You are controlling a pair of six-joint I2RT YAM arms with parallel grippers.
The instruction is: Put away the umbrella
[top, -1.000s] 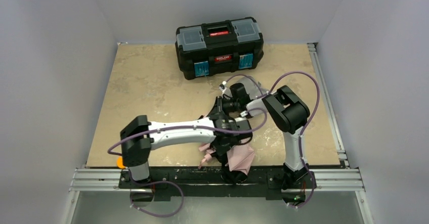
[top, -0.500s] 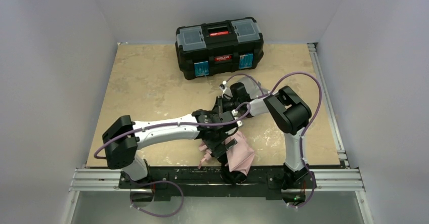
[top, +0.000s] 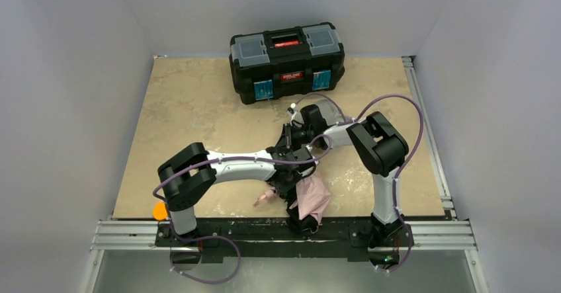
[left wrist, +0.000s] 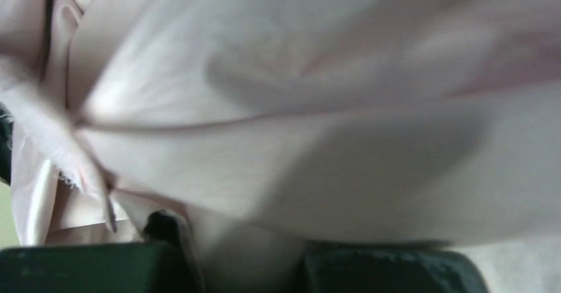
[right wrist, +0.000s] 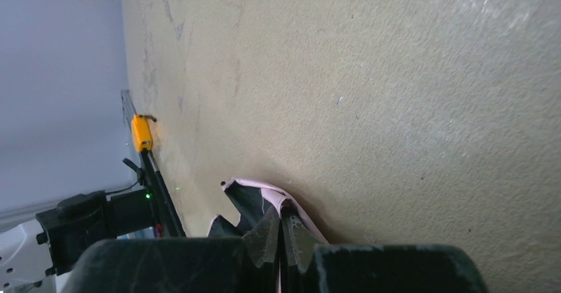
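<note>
The umbrella (top: 313,197) is a crumpled heap of pale pink fabric near the table's front edge, between the two arm bases, with a pink strap (top: 265,197) trailing to its left. My left gripper (top: 293,176) presses down into its far side. Pink fabric (left wrist: 278,108) fills the left wrist view, and a fold runs down between the two dark fingers (left wrist: 390,271), which have closed in on it. My right gripper (top: 289,141) sits just beyond. In the right wrist view its jaws (right wrist: 281,219) are shut on a pink edge with dark lining (right wrist: 255,204), close to the tabletop.
A black toolbox (top: 286,58) with red labels stands shut at the table's far middle. An orange piece (top: 159,210) sits at the front left by the rail, also seen as an orange block (right wrist: 140,133). Metal rails run along the front and right edges.
My left gripper has closed on the pink fabric and moved lower. The left arm's elbow has folded in. The fabric heap has bunched narrower. The right gripper has stayed put.
</note>
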